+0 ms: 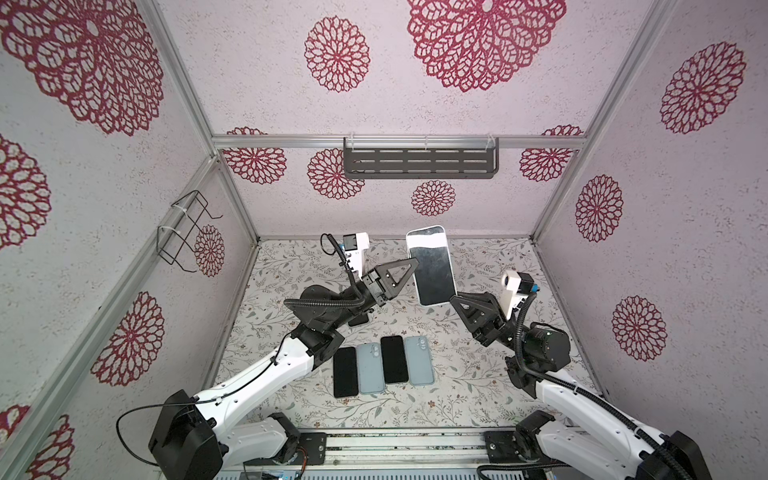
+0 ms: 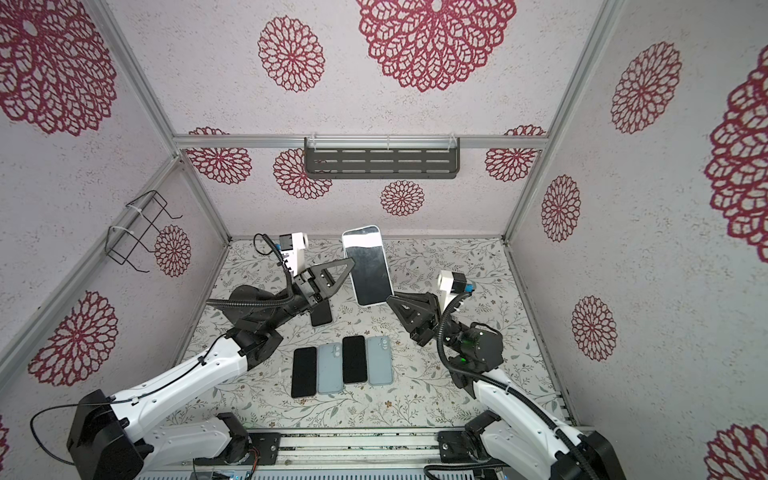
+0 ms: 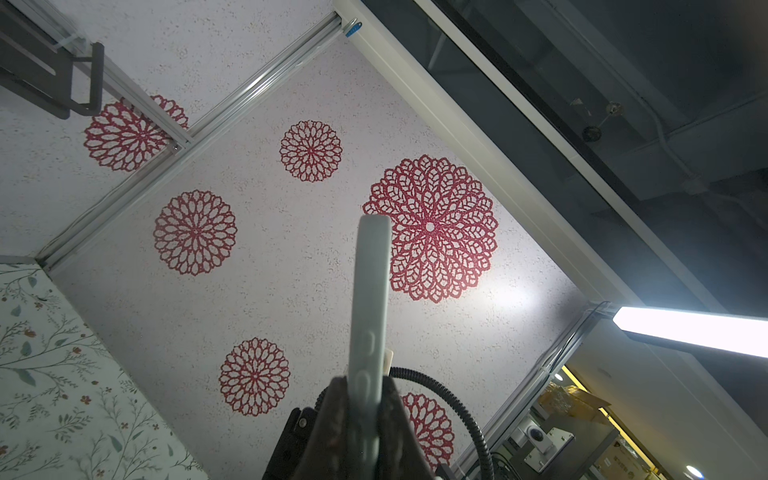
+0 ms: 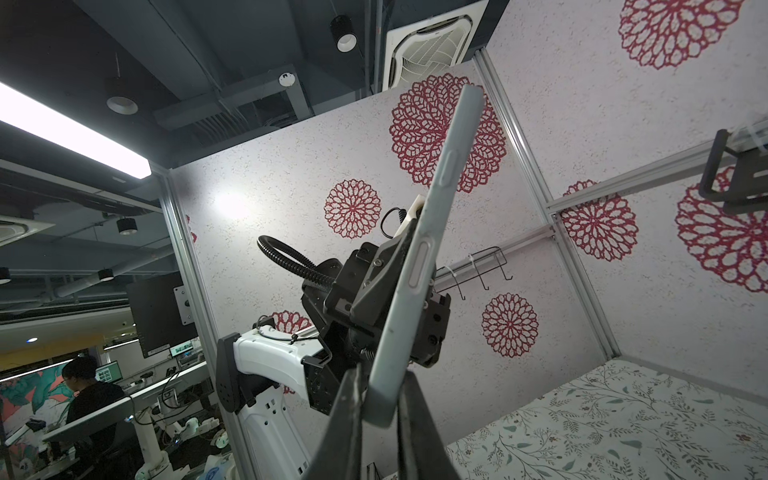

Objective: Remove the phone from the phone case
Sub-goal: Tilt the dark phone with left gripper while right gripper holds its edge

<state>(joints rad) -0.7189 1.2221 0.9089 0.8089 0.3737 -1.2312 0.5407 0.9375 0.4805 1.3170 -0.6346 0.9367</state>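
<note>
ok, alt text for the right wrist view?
A cased phone, pale grey-blue and seen edge-on, runs diagonally across the frame, one end pinched in the closed jaws of the right gripper while the left gripper clamps it midway along. Behind are red-flowered wall panels and a corner of the leaf-patterned table.

Pale walls (image 1: 249,62), red rosette print; leafy floral tabletop (image 1: 478,374); dark slotted shelf (image 1: 419,162) upper centre; black wire rack (image 1: 183,232) left.
</note>
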